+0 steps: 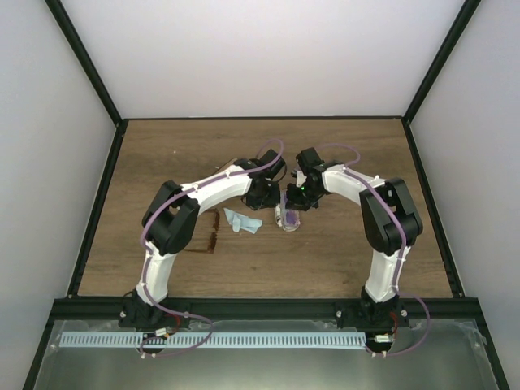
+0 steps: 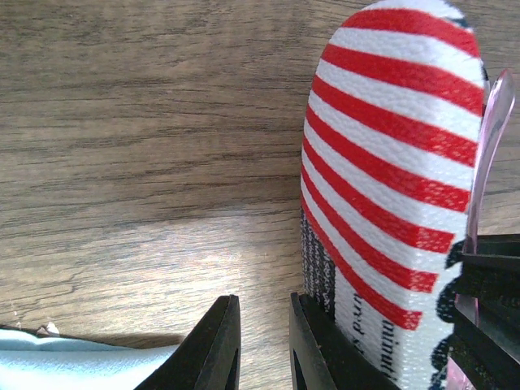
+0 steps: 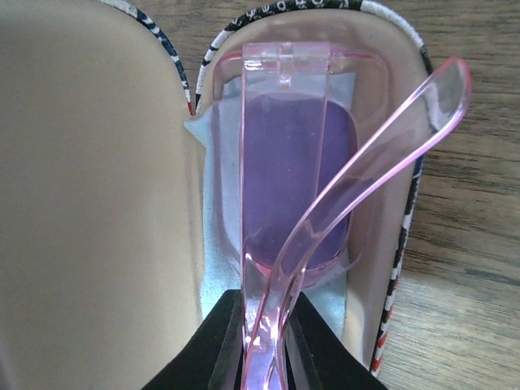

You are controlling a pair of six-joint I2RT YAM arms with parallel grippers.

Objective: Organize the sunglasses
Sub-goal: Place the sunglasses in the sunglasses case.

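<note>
Sunglasses [image 3: 296, 175] with a pink frame and purple lenses are pinched in the right tool [image 3: 264, 345], long axis running up the frame into the open striped case [image 3: 388, 268]. The case is clamped by the left tool [image 2: 264, 345]. Brown sunglasses [image 1: 214, 230] lie left of centre on the table [image 1: 162, 154].

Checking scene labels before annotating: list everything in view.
thin dark brown sunglasses: 1, brown, on table left of loose cloth
translucent pink plastic sunglasses: 1, purple lenses, at the open case
red-and-white striped fabric case: 1, beige lining, open, mid-table
light blue cloth: 2, one loose on table, one inside case
wooden table: 1, brown
left end effector: black, shut, empty, beside case
right end effector: black, gripping pink pair
</note>
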